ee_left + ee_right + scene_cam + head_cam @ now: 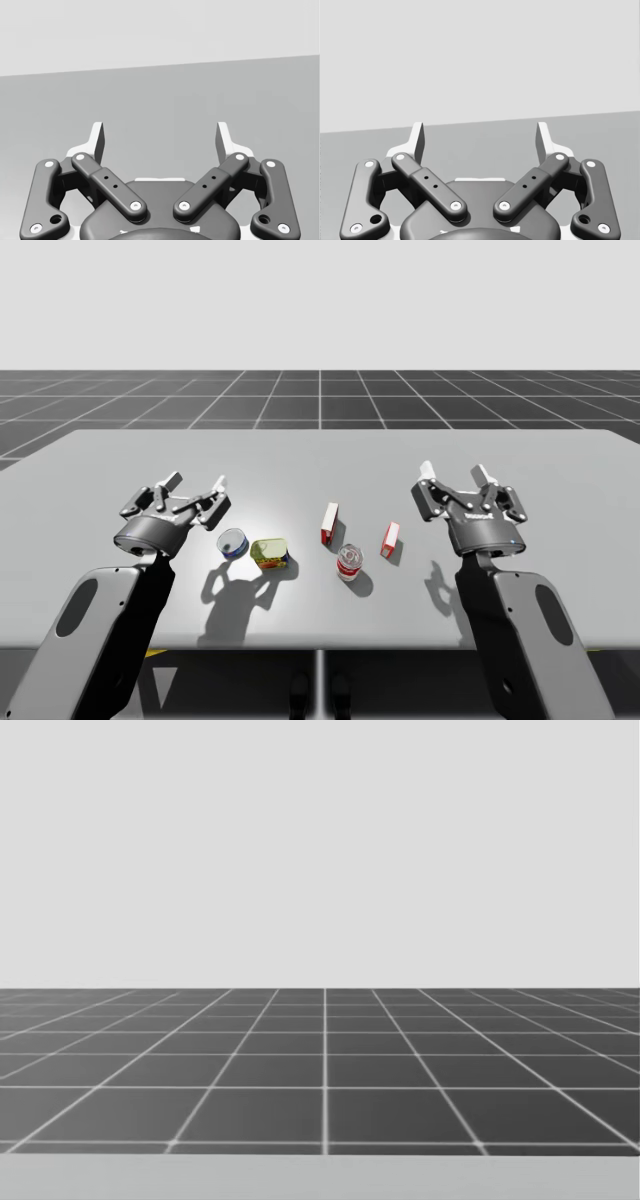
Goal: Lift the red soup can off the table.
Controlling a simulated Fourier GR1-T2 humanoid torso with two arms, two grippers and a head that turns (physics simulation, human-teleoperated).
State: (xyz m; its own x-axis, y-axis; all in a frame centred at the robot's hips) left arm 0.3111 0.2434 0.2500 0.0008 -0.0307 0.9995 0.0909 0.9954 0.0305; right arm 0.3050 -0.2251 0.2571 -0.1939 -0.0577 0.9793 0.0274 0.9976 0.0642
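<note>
Red-and-white cylindrical soup can with a silver lid point(349, 562): stands upright near the front middle of the grey table point(560, 455), with nothing gripping or touching it. The left gripper point(196, 483) has its fingers spread wide and holds nothing; the right gripper point(453, 471) is the same, wide open and empty. Both hover above the tabletop.

Taking the can as dial centre in the high view, with 12 o'clock toward the far edge: the left gripper is at 10 o'clock, well apart, and the right gripper is between 1 and 2 o'clock, nearer but also apart. An upright red-and-white cardboard box point(329, 523) is near at 11 o'clock. A second, smaller red-and-white box point(390, 539) is near at 2 o'clock. A yellow-green can lying on its side point(269, 554) is at 9 o'clock, and a blue can on its base stands just beside it, farther out.

Risks, as I judge them:
- The boxes flank the can, so wide fingers coming down could clip one and topple it.
- Three red items sit close together, so the wrong one could get picked.
- The can wall is round, so an off-centre pinch could tip it or let it slip.

Count: three cans, two boxes, two grippers, one table.
</note>
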